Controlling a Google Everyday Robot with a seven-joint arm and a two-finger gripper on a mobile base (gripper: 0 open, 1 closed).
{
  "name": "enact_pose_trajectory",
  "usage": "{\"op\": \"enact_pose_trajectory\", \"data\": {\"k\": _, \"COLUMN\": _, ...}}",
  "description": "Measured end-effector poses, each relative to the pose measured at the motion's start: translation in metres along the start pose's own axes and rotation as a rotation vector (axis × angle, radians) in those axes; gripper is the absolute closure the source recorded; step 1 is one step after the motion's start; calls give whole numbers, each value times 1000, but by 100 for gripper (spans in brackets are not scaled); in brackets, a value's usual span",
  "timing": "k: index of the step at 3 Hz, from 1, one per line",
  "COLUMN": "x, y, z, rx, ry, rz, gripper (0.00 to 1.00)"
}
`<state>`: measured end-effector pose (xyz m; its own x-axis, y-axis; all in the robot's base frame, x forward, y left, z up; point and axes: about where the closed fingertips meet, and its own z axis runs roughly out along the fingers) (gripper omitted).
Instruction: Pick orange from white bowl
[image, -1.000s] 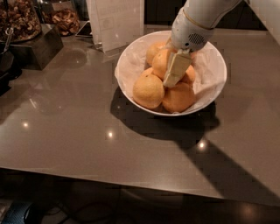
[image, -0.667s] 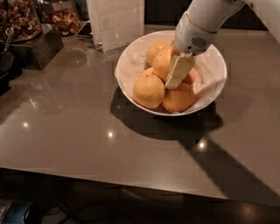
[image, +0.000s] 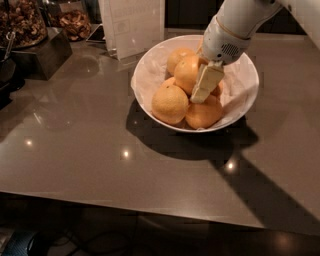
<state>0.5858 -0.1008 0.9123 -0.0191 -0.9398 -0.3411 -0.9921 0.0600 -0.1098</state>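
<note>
The white bowl (image: 150, 65) stands on the grey counter and holds several oranges on crinkled white paper. The large front orange (image: 170, 104) lies at the bowl's left front. Another orange (image: 204, 115) lies at the right front, and more oranges (image: 187, 72) are piled behind them. My gripper (image: 202, 90) reaches down into the bowl from the upper right. Its cream tip rests against the right side of the upper middle orange and just above the right front one. The arm hides the back right of the bowl.
The grey counter (image: 90, 150) extends left and front of the bowl. A white sign holder (image: 132, 25) stands behind the bowl's left side. Dark containers of snacks (image: 30, 30) sit at the back left. The counter's front edge (image: 150, 202) runs below.
My gripper has shifted slightly to the right inside the bowl. The oranges and the bowl have not visibly moved.
</note>
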Motion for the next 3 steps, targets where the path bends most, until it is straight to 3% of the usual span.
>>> {"op": "enact_pose_trajectory", "data": {"k": 1, "x": -1, "y": 0, "z": -2, "rx": 0, "ry": 0, "rz": 0, "gripper": 72}}
{"op": "enact_pose_trajectory", "data": {"k": 2, "x": -1, "y": 1, "z": -15, "rx": 22, "ry": -68, "rz": 3, "gripper": 95}}
{"op": "enact_pose_trajectory", "data": {"k": 3, "x": 6, "y": 14, "z": -49, "rx": 48, "ry": -195, "rz": 1, "gripper": 100}}
